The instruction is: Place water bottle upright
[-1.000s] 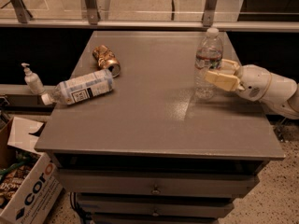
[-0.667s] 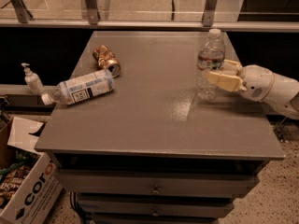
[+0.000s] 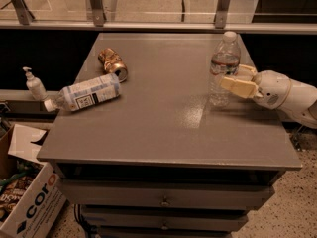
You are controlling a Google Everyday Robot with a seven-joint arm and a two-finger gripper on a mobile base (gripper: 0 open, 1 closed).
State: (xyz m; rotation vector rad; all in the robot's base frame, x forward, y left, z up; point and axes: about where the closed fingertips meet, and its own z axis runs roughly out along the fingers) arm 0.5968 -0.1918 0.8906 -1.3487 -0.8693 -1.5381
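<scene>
The water bottle [image 3: 224, 66] is a small clear ribbed bottle with a white cap and a narrow dark red-and-white label band. It stands upright on the right side of the grey table [image 3: 163, 118]. My gripper [image 3: 231, 76] reaches in from the right at the bottle's mid-height. Its cream fingers [image 3: 238, 87] sit on either side of the bottle and are opening. The far finger is partly hidden behind the bottle.
A larger bottle with a white-blue label [image 3: 86, 94] lies on its side at the table's left edge. A crushed gold can [image 3: 113, 64] lies behind it. A pump bottle [image 3: 33, 83] stands off the table to the left, and a cardboard box [image 3: 25, 202] sits on the floor below.
The bottle and my gripper have shifted together slightly to the right. The bottle stays upright.
</scene>
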